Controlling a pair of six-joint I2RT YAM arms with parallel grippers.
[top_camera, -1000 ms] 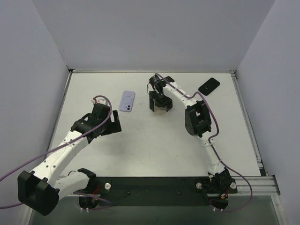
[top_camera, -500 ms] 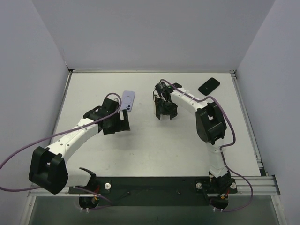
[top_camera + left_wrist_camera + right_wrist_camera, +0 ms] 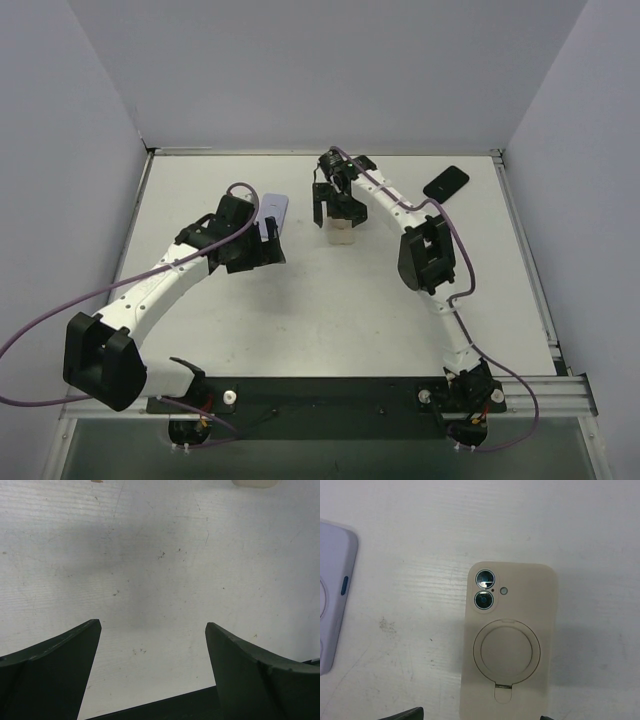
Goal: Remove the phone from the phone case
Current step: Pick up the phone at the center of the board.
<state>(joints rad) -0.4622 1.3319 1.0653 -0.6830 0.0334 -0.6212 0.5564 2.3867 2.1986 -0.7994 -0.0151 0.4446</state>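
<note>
Sensibly, the right gripper point(image 3: 338, 210), jaws spread, had to centre the cased phone point(image 3: 507, 640) between them before pinching its edges

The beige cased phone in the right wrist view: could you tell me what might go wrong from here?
The beige cased phone lies flat, camera side up, so the open right gripper may slip off its edges. The open left gripper hangs near the lilac case and could nudge that instead.

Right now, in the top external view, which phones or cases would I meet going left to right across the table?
lilac case → beige cased phone → black phone
</note>
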